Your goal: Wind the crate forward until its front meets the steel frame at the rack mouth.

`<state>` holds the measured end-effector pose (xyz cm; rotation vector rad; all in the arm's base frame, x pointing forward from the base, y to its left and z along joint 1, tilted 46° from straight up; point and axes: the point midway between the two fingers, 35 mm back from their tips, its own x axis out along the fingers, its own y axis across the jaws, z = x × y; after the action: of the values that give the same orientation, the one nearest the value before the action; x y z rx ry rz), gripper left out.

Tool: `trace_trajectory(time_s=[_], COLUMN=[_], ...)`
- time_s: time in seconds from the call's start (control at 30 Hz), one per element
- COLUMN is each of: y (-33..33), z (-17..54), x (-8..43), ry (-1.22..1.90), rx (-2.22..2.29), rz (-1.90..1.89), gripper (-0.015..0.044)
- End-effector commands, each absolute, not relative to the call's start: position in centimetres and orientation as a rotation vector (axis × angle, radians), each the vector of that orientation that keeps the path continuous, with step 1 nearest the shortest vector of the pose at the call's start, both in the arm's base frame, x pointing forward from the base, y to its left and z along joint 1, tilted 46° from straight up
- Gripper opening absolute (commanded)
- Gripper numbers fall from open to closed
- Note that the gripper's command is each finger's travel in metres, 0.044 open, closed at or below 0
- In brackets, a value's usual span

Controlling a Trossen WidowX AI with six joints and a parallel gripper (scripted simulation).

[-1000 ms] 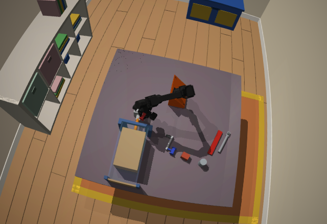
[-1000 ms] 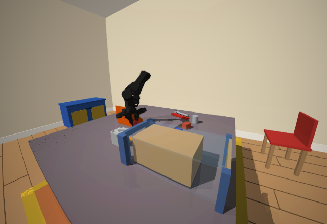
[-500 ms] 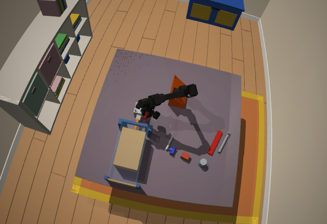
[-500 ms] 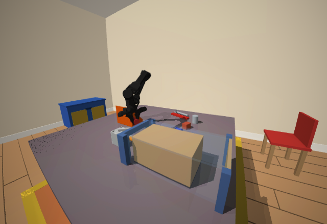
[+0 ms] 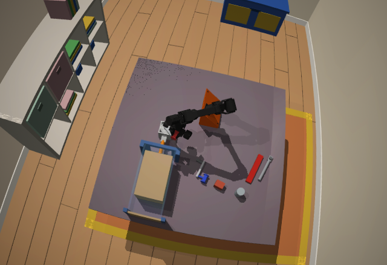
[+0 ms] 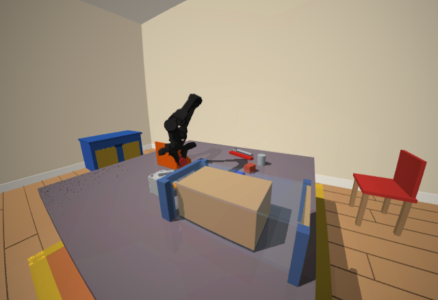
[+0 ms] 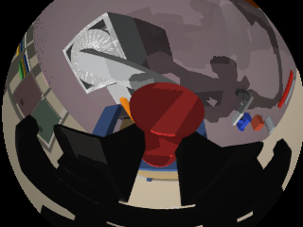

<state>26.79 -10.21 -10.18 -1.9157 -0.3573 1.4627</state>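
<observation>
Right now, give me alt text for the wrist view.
The tool grips a red knob on a grey crank arm reaching over the pale winch. Beyond lie blue frame parts and, at right, small tools including a blue piece.
</observation>
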Motion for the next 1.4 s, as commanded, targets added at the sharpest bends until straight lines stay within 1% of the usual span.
trace_trajectory(time_s=[0.0, 1.37], y=[-9.8, -9.6], z=[-9.8, -8.9], x=[25.6, 20.0], ry=[-0.355, -0.352], rx=[-1.892, -1.889], rz=[1.466, 1.470], gripper=[0.0000, 0.0000])
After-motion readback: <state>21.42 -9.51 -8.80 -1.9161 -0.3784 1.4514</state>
